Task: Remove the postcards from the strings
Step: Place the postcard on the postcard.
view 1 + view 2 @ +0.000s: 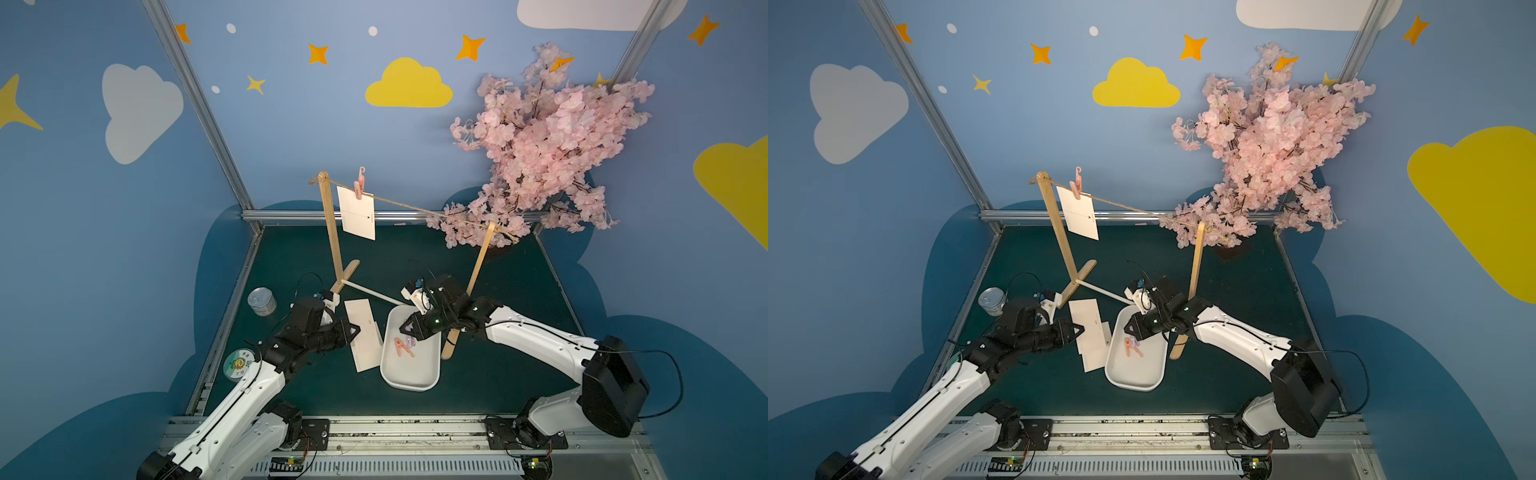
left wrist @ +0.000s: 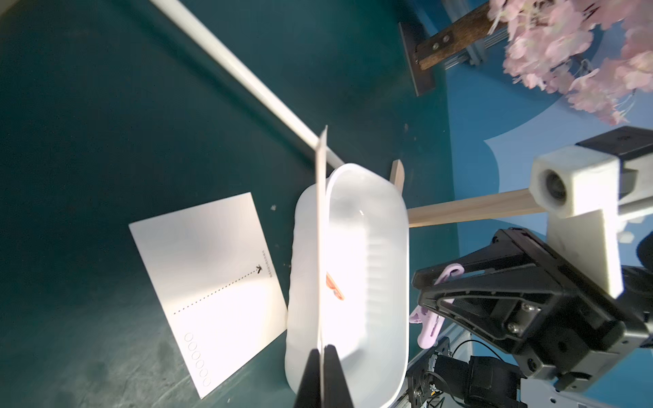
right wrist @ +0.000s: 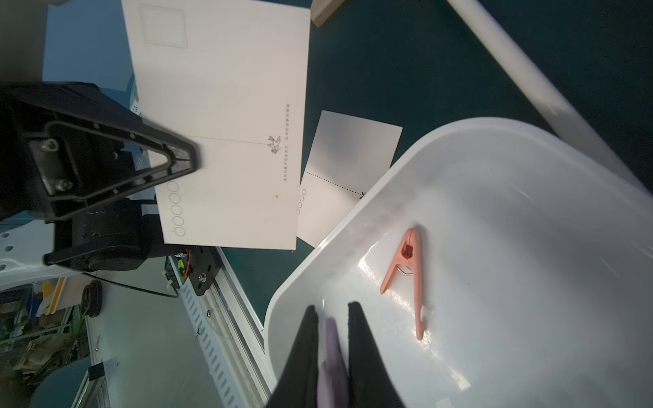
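Note:
One postcard (image 1: 357, 214) hangs from the string (image 1: 407, 205), pinned by a pink clothespin (image 1: 359, 185). My left gripper (image 2: 323, 349) is shut on the edge of a second postcard (image 2: 321, 229), held just above the mat beside the white tray (image 1: 411, 384). A third postcard (image 2: 212, 282) lies flat on the mat under it. My right gripper (image 3: 332, 309) hovers over the tray's far end, shut on a purple clothespin (image 3: 332, 346). Another pink clothespin (image 3: 410, 268) lies inside the tray.
Two wooden posts (image 1: 332, 232) (image 1: 478, 266) carry the string, joined at the feet by a white rod (image 1: 370, 293). A tin can (image 1: 262, 301) and a round disc (image 1: 239, 363) sit at the mat's left edge. A pink blossom tree (image 1: 552, 145) fills the back right.

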